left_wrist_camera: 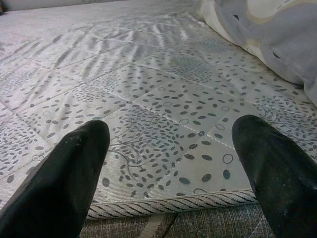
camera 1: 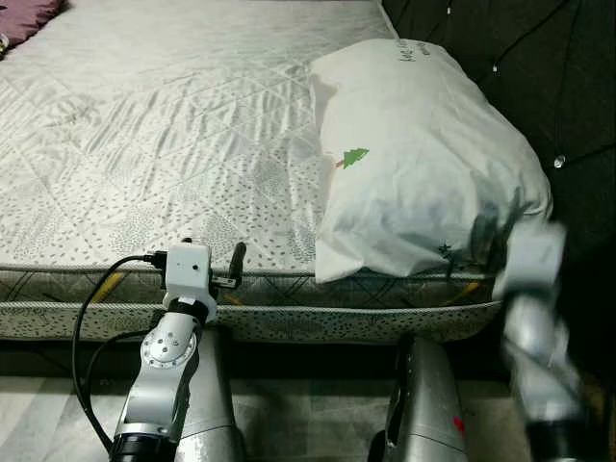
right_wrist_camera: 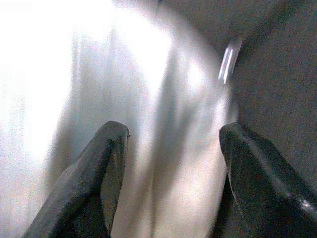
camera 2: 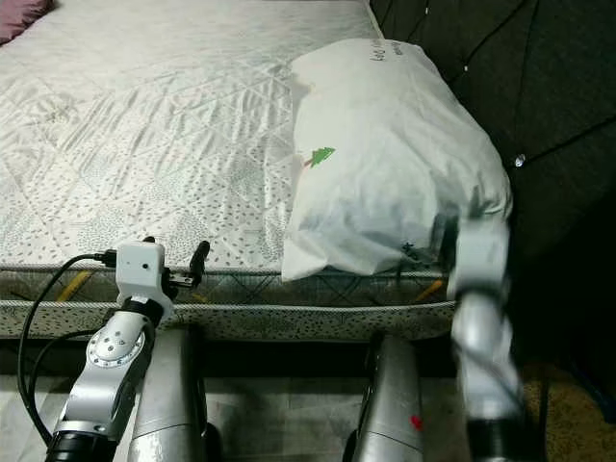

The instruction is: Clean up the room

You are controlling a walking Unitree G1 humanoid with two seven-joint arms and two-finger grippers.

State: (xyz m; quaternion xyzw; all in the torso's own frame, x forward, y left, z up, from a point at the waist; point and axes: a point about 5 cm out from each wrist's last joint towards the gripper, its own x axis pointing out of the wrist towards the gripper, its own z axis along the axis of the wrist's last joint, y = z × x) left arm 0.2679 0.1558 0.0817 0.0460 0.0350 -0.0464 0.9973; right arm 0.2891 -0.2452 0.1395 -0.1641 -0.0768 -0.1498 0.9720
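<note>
A white pillow (camera 1: 423,144) with a small green tree print lies at the right end of the quilted mattress (camera 1: 164,125), against the headboard. My right gripper (right_wrist_camera: 173,131) is open, and the pillow's pale cloth (right_wrist_camera: 148,99) is close ahead between its fingers. In the eye views that arm is blurred at the pillow's near right corner (camera 1: 491,236). My left gripper (left_wrist_camera: 171,134) is open at the mattress's front edge, left of the pillow, with nothing between its fingers (left_wrist_camera: 74,163).
A dark tufted headboard (camera 1: 539,67) stands along the right side. A purple cloth item (camera 1: 29,14) lies at the far left corner of the bed. A black cable (camera 1: 91,318) loops beside my left arm. Tiled floor (camera 1: 308,414) lies below the bed frame.
</note>
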